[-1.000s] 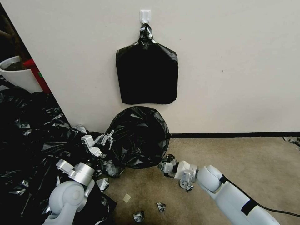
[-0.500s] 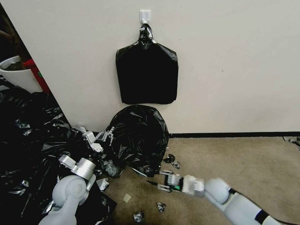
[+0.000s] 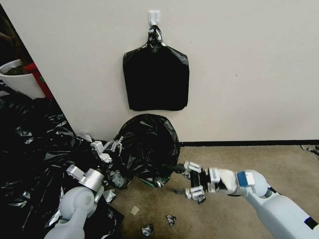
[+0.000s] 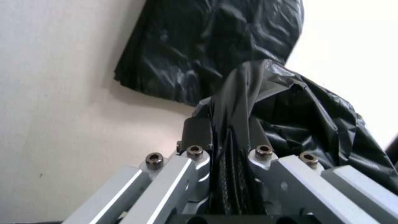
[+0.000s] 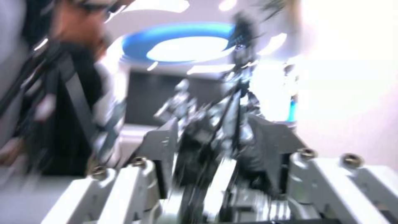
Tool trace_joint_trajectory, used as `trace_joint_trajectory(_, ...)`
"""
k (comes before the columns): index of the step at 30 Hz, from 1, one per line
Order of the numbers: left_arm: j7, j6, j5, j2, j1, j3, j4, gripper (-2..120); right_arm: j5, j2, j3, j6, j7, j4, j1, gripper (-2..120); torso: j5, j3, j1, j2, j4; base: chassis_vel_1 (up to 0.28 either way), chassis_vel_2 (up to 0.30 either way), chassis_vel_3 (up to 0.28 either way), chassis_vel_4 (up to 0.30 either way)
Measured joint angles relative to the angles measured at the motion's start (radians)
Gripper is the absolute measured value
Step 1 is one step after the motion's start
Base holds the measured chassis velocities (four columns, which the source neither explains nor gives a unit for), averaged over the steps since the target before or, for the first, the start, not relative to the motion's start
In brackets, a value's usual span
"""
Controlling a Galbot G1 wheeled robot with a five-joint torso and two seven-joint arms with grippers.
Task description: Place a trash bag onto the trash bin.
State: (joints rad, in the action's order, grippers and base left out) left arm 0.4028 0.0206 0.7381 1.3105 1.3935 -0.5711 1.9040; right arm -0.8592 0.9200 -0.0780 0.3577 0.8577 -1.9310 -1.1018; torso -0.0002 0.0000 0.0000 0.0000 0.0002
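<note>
The trash bag [image 3: 148, 147] is a thin, glossy black film, heavily wrinkled, with silvery glints along its creases. It stands as a rounded dome on the carpet [image 3: 252, 172], right against the wall [image 3: 249, 66] and directly below the flat black bag stack [image 3: 156, 81] that hangs from a white hook [image 3: 154, 16]. The bag covers whatever is beneath it, so the trash bin itself cannot be made out.

The left hand [image 3: 114, 146] sits at the bag's left edge, just beside it, its arm rising from the heap of black plastic film [image 3: 30, 149] that spreads over the floor to the left of the bag. In the left wrist view the left hand [image 4: 228, 140] has its fingers [image 4: 197, 133] closed tight on a gathered fold of the trash bag [image 4: 290, 112], the film bunched between them.

The right hand [image 3: 181, 179] reaches in from the right, its forearm nearly level with the carpet, and lies at the bag's lower right edge. Its two fingers are spread apart, the upper tip touching the bag's hem and the lower one just clear of it. The right wrist view is too blurred to confirm any grasp, and no film is held between the fingers.

Small torn scraps [image 3: 171, 219] of film lie on the carpet in front of the bag.
</note>
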Motion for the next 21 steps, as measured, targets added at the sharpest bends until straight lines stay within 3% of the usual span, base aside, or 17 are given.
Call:
trace_joint_trajectory(1,0.004,-0.015,-0.015,0.007,0.008,0.005,0.0,7,0.008,0.008,0.037,-0.03,-0.146,-0.052,0.0,37,0.0001,0.0,0.0,0.0,0.0,0.0,0.0,0.0,0.0)
trace_joint_trajectory(2,0.004,-0.015,-0.015,0.007,0.008,0.005,0.0,7,0.008,0.008,0.037,-0.03,-0.146,-0.052,0.0,37,0.0001,0.0,0.0,0.0,0.0,0.0,0.0,0.0,0.0)
trace_joint_trajectory(4,0.013,-0.035,-0.03,0.015,0.02,0.01,0.004,7,0.066,0.018,0.105,-0.1,-0.385,-0.131,-0.005,30,-0.0002,0.0,0.0,0.0,-0.0001,0.0,0.0,0.0,0.0)
trace_joint_trajectory(6,0.031,-0.057,-0.043,0.021,0.035,0.012,0.013,7,0.157,0.052,0.184,-0.261,-0.673,-0.21,-0.014,19,0.0,0.0,0.0,0.0,-0.0001,0.0,0.0,0.0,0.0)
trace_joint_trajectory(7,0.031,-0.057,-0.043,0.021,0.035,0.012,0.013,7,0.157,0.052,0.184,-0.261,-0.673,-0.21,-0.014,19,0.0,0.0,0.0,0.0,-0.0001,0.0,0.0,0.0,0.0)
trace_joint_trajectory(8,0.036,-0.062,-0.046,0.023,0.04,0.012,0.017,7,0.179,0.068,0.207,-0.312,-0.769,-0.227,-0.015,16,-0.0001,0.0,0.0,0.0,-0.0002,0.0,0.0,0.0,0.0)
trace_joint_trajectory(9,0.042,-0.069,-0.048,0.024,0.049,0.01,0.025,7,0.201,0.097,0.251,-0.39,-0.949,-0.248,-0.014,10,0.0001,0.0,0.0,0.0,-0.0002,0.0,0.0,0.0,0.0)
trace_joint_trajectory(10,0.042,-0.069,-0.048,0.024,0.049,0.01,0.025,7,0.201,0.097,0.251,-0.39,-0.949,-0.248,-0.014,10,0.0001,0.0,0.0,0.0,-0.0002,0.0,0.0,0.0,0.0)
trace_joint_trajectory(13,0.052,-0.08,-0.049,0.025,0.064,0.005,0.039,7,0.206,0.134,0.325,-0.519,-1.24,-0.256,0.004,0,0.0002,0.0,0.0,0.0,-0.0002,0.0,0.0,0.0,0.0)
trace_joint_trajectory(20,0.082,-0.102,-0.076,0.035,0.085,0.001,0.056,7,0.156,0.188,0.405,-0.718,-1.504,-0.202,0.093,0,0.0002,0.0,0.0,0.0,-0.0002,0.0,0.0,0.0,0.0)
trace_joint_trajectory(21,0.082,-0.102,-0.076,0.035,0.085,0.001,0.056,7,0.156,0.188,0.405,-0.718,-1.504,-0.202,0.093,0,0.0002,0.0,0.0,0.0,-0.0002,0.0,0.0,0.0,0.0)
